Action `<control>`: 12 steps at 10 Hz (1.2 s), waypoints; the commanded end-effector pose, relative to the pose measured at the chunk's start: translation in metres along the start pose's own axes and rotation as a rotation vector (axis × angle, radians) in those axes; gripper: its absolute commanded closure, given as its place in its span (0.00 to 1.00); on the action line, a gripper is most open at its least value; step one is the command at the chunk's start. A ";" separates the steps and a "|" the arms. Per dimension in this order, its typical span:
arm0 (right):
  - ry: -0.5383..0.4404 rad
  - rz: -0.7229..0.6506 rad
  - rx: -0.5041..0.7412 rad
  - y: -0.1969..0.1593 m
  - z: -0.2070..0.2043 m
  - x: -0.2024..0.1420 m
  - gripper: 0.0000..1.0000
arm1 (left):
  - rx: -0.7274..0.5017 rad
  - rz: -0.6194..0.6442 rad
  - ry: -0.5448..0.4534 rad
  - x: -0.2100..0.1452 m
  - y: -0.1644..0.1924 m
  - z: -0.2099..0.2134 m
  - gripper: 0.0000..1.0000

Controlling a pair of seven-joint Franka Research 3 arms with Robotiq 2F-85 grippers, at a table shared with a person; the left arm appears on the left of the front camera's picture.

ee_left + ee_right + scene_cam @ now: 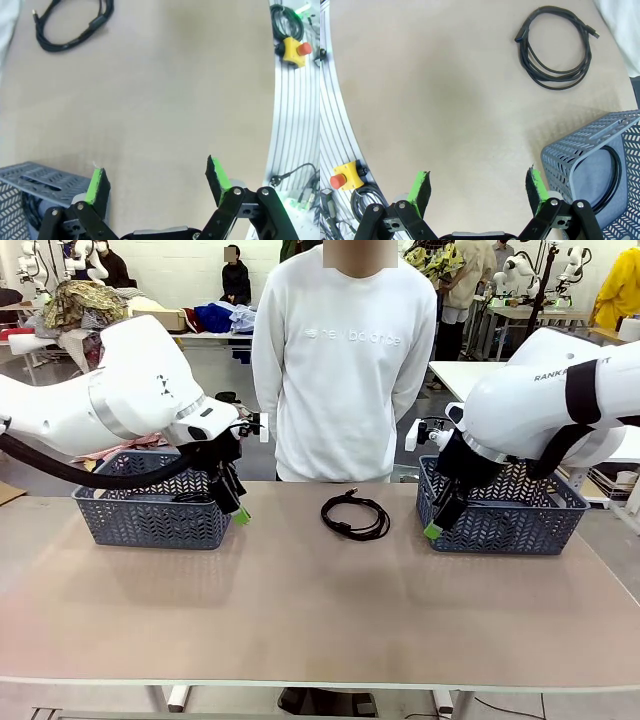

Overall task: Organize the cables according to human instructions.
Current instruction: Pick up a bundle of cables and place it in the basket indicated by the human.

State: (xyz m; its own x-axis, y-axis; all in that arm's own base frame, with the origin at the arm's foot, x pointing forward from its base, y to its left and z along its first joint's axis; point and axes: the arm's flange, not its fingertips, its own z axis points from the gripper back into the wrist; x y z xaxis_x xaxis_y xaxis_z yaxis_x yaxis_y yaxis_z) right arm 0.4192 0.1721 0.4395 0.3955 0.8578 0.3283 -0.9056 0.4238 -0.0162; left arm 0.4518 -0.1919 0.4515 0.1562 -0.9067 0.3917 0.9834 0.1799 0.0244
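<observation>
One cable [355, 515], a thin black cord wound in a flat coil, lies on the table at mid-far, between two blue-grey lattice baskets. The left wrist view has this cable [75, 25] at top left, and the right wrist view has the cable [555, 47] at top right. My left gripper [242, 511] hangs open in front of the left basket [150, 520]. My right gripper [433, 530] hangs open at the near left corner of the right basket [520, 530]. Both grippers, left [157, 177] and right [477, 180], hold nothing. A black coil [616, 175] lies inside the right basket [580, 150].
A person in a white sweatshirt [345, 360] stands at the far edge, hands behind the back. Something dark [27, 215] lies in the left basket [40, 175]. A yellow stop button [292, 50] sits beyond the table's edge. The tabletop [300, 610] near me is bare.
</observation>
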 end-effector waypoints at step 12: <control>0.007 -0.002 -0.011 -0.001 0.002 0.002 0.00 | 0.015 0.004 -0.005 -0.006 0.008 0.007 0.00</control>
State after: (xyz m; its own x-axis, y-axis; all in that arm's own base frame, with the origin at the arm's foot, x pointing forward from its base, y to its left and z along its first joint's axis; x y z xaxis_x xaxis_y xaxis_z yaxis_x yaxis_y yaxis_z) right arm 0.4192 0.1721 0.4395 0.3956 0.8577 0.3283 -0.9056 0.4238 -0.0163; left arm 0.4571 -0.1837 0.4559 0.1670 -0.9025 0.3970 0.9802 0.1953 0.0318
